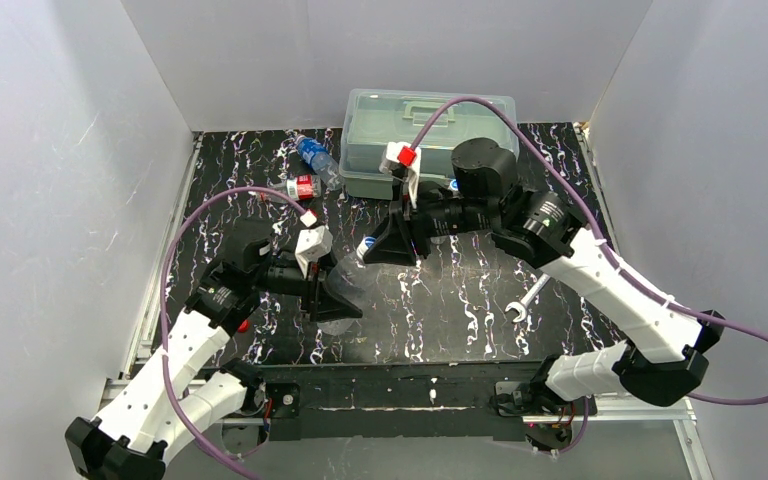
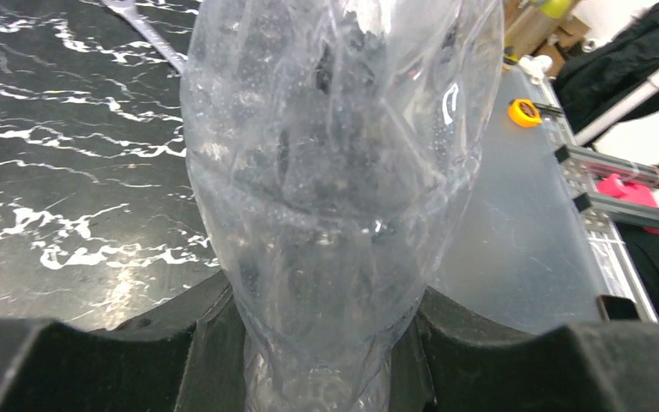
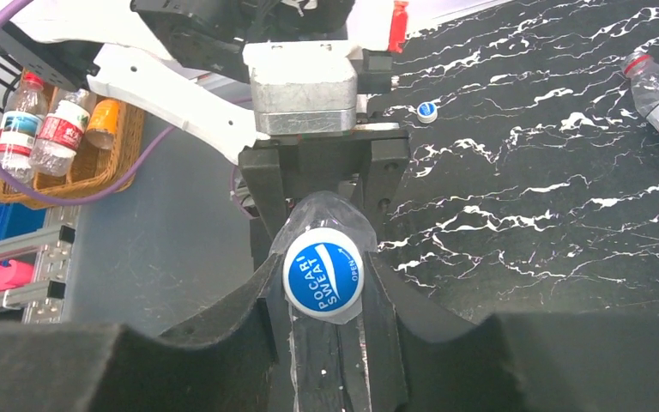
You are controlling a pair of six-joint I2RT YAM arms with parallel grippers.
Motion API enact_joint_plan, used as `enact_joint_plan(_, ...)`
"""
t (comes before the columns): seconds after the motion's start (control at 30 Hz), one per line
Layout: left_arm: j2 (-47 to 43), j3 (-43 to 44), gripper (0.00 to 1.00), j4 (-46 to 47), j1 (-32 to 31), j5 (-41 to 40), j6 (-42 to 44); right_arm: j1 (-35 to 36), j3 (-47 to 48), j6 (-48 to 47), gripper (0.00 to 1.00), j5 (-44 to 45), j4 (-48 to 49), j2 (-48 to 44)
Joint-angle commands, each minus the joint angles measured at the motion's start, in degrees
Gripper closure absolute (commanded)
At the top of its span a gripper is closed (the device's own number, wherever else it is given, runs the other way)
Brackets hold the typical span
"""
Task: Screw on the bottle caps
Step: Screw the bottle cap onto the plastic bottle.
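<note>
Top view looks down from behind onto the whole desk (image 1: 440, 320). Both wrist views sit close, facing each other along the same clear bottle (image 2: 335, 172).

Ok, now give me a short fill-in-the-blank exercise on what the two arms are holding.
1. The cap in the right gripper reads Pocari ____.
2. The plain bottle is clamped by the ____ gripper.
3. The wrench on the table is ____ in colour.
Missing words: Sweat; left; silver.
</note>
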Motion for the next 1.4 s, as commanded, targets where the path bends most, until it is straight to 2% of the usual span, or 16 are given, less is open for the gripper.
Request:
enact_joint_plan(0.0,-1.1,1.1,1.0,-1.9,0.2,-14.1,4.6,0.1,4.7,4.4,0.96,-1.8,1.1,1.7)
enact_joint_plan(0.13,-1.9,2.4,1.0,-1.7,0.1,-30.1,5.9,0.1,6.1,8.4,0.99,4.3,-2.1,3.9)
enact_joint_plan(0.23,-2.9,2.7,1.0,0.7,-0.3,-37.2,6.5,0.5,6.8,12.2,0.99,9.6,-3.5,5.8)
enact_joint_plan(0.33,-4.0,2.6,1.0,3.7,-1.3,-44.7,7.2,1.2,10.1,17.7,0.99,18.9,-7.5,9.5)
enact_joint_plan(0.47,-4.4,2.2,1.0,7.4,-3.0,-51.6,8.6,2.8,14.6,25.3,0.99,30.2,-11.8,14.4)
enact_joint_plan(0.6,-3.8,2.2,1.0,9.4,-5.4,-57.2,10.5,4.4,16.8,28.9,0.99,39.5,-12.0,17.5)
enact_joint_plan(0.73,-3.7,1.8,1.0,8.6,-6.2,-59.0,11.2,4.6,16.8,29.4,0.99,41.3,-9.4,18.0)
enact_joint_plan(0.8,-4.1,1.2,1.0,7.4,-6.2,-59.4,11.0,4.5,17.2,28.1,0.81,42.1,-8.2,17.1)
enact_joint_plan(0.9,-5.4,-0.3,1.0,5.5,-6.2,-58.2,10.0,4.1,17.8,24.7,0.41,43.5,-7.3,14.2)
enact_joint_plan(1.0,-6.1,-1.2,1.0,2.9,-6.1,-53.9,9.0,2.3,17.0,19.8,0.08,41.2,-5.8,10.1)
enact_joint_plan(1.03,-6.1,-1.3,1.0,1.8,-6.0,-51.6,8.7,1.6,16.4,17.9,0.02,39.3,-5.4,8.8)
enact_joint_plan(1.2,-5.2,-1.1,1.0,-1.7,-5.0,-35.5,7.1,-0.1,11.6,7.1,0.02,32.3,-4.2,1.2)
enact_joint_plan(1.37,-2.7,0.0,1.0,-1.3,-3.9,-15.3,4.8,-0.1,2.0,-2.8,0.02,12.6,-1.8,-5.6)
